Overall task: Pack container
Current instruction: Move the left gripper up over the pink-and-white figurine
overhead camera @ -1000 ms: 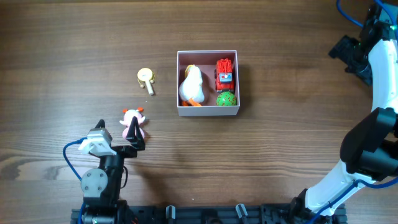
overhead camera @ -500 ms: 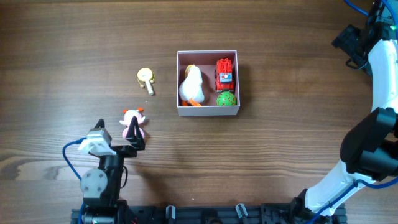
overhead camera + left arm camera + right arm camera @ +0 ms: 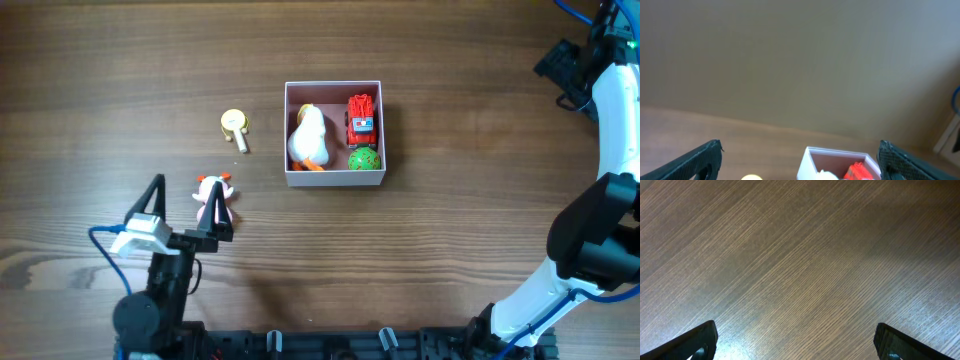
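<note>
Left hand (image 3: 183,207) is released: its two fingers (image 3: 153,196) stand wide apart. It sits at the near left of the tabletop (image 3: 120,60), just beyond its arm base. In the overhead view the right finger overlaps the near edge of a pink toy (image 3: 213,193); contact cannot be confirmed. The left wrist view looks level across the tabletop. Both fingertips appear at its lower corners, and the container (image 3: 806,167) and the truck (image 3: 859,171) show between them at the bottom edge.

Right hand (image 3: 796,337) is likewise released. Its fingers appear at the lower corners of the right wrist view, wide apart, over bare wood grain. In the overhead view it is at the far right corner, well apart from every object.

Container (image 3: 335,181) stands upright on the tabletop, right of centre. It has white walls, a pink interior and an open top. Contents:
- duck (image 3: 308,138), white, in the left half, with orange parts at its near end;
- truck (image 3: 361,118), red, in the far right part;
- ball (image 3: 364,159), green, in the near right corner, just beside the truck.

Yellow toy (image 3: 234,124) lies on the tabletop left of the container, apart from it. The pink toy lies nearer than the yellow toy, apart from it and outside the container.
</note>
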`<state>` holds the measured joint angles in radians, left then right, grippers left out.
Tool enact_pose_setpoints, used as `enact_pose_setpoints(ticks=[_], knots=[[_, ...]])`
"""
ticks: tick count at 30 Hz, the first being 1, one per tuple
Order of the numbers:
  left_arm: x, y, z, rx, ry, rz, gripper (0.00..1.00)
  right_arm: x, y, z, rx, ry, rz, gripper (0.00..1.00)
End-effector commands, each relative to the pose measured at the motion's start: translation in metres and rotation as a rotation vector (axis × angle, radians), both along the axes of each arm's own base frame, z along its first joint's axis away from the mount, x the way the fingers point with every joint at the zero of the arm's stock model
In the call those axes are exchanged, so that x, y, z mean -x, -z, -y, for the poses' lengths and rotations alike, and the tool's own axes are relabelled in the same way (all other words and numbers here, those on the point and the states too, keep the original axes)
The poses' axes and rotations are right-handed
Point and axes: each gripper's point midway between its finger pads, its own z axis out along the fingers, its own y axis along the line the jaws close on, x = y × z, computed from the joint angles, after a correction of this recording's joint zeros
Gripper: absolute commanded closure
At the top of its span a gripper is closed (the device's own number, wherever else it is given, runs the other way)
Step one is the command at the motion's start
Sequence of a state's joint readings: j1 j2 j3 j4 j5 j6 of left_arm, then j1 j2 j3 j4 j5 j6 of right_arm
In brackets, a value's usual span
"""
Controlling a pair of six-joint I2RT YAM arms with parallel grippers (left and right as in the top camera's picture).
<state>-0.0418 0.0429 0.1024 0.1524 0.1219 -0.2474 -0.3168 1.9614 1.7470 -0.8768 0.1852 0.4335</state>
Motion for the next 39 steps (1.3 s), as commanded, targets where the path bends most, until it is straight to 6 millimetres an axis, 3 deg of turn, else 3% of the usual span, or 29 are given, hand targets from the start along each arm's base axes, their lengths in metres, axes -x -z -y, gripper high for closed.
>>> enact_pose_setpoints(ticks=[1,5,7,9,14,17,18,23,26,34,39], knots=[[0.009,-0.059,0.005,-0.065,0.020,0.019,0.00,0.002,-0.005,0.002,0.019,0.020,0.007,0.00],[-0.009,-0.074,0.006,-0.068,0.028,-0.239,0.00,0.002,-0.005,0.002,0.019,0.020,0.007,0.00],[-0.020,-0.065,0.006,-0.019,0.034,-0.513,0.00,0.002,-0.005,0.002,0.018,0.021,0.008,0.00],[-0.027,-0.060,0.013,-0.013,0.076,-0.679,0.00,0.002,-0.005,0.002,0.019,0.020,0.007,0.00],[-0.059,-0.057,0.034,0.009,0.195,-0.856,0.00,0.002,-0.005,0.002,0.019,0.020,0.008,0.00],[-0.076,-0.038,0.032,-0.010,0.183,-0.929,0.00,0.002,-0.005,0.002,0.018,0.021,0.008,0.00],[-0.081,-0.021,0.024,0.033,0.119,-1.005,0.00,0.002,-0.005,0.002,0.019,0.020,0.008,0.00],[-0.067,0.056,0.012,0.151,-0.029,-1.378,0.00,0.002,-0.005,0.002,0.019,0.020,0.007,0.00],[-0.055,0.086,0.015,0.156,-0.026,-1.546,0.00,0.002,-0.005,0.002,0.019,0.020,0.008,0.00],[-0.052,0.109,0.012,0.143,-0.053,-1.646,0.00,0.002,-0.005,0.002,0.019,0.020,0.008,0.00],[-0.053,0.113,-0.014,0.045,-0.199,-1.634,0.00,0.002,-0.005,0.002,0.019,0.020,0.008,0.00]])
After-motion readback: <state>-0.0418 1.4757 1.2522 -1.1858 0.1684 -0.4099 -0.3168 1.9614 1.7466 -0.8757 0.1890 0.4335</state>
